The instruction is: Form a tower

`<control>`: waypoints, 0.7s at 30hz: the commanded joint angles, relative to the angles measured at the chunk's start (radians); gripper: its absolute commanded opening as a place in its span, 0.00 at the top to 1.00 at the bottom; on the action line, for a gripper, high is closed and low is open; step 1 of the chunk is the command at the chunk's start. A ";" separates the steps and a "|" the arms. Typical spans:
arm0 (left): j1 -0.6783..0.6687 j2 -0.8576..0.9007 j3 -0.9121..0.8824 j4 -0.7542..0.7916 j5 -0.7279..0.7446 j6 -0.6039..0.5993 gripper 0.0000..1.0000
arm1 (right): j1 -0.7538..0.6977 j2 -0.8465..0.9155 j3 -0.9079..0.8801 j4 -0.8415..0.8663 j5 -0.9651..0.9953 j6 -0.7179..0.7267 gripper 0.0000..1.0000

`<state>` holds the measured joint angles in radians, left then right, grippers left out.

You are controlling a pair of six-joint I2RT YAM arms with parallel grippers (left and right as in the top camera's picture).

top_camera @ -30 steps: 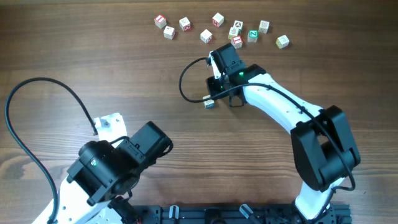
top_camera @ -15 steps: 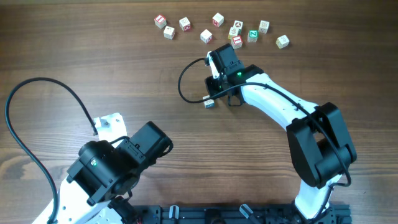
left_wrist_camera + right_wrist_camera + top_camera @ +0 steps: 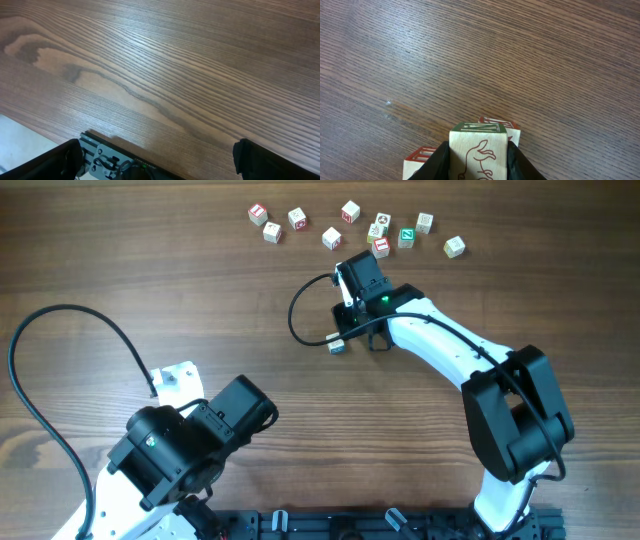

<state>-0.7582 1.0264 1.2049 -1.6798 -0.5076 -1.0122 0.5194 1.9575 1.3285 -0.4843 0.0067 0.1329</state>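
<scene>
Left gripper (image 3: 158, 161): released, jaws fully spread, with the wood-grain table (image 3: 165, 65) ahead. Right gripper (image 3: 479, 161): clenched on the top cube (image 3: 479, 145) of the tower (image 3: 337, 347), which stands directly beneath the fingers. Red-edged cube faces show just below. Loose cubes (image 3: 349, 211) lie ahead of this gripper.

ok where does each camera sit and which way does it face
overhead: fixed above the table, looking down; left arm, right arm and loose cubes show.
left wrist: high over bare wood, looking forward; left gripper open, its tips at the bottom corners.
right wrist: looking along the right gripper, shut on a letter cube.
shared: overhead and right wrist both show that gripper.
</scene>
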 commanded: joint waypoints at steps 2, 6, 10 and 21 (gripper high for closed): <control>0.001 -0.005 0.000 0.000 -0.007 -0.020 0.00 | -0.002 -0.024 -0.004 -0.023 0.045 0.027 0.73; 0.001 -0.005 0.000 -0.001 -0.007 -0.020 0.00 | -0.002 -0.061 -0.004 -0.026 0.053 0.037 0.71; 0.001 -0.005 0.000 0.000 -0.007 -0.020 0.00 | -0.002 -0.084 -0.004 -0.043 0.064 0.106 0.68; 0.001 -0.005 0.000 0.000 -0.007 -0.020 0.00 | -0.002 -0.059 -0.009 -0.059 0.063 0.219 0.68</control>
<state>-0.7582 1.0264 1.2049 -1.6798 -0.5076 -1.0122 0.5194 1.8999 1.3281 -0.5392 0.0536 0.3191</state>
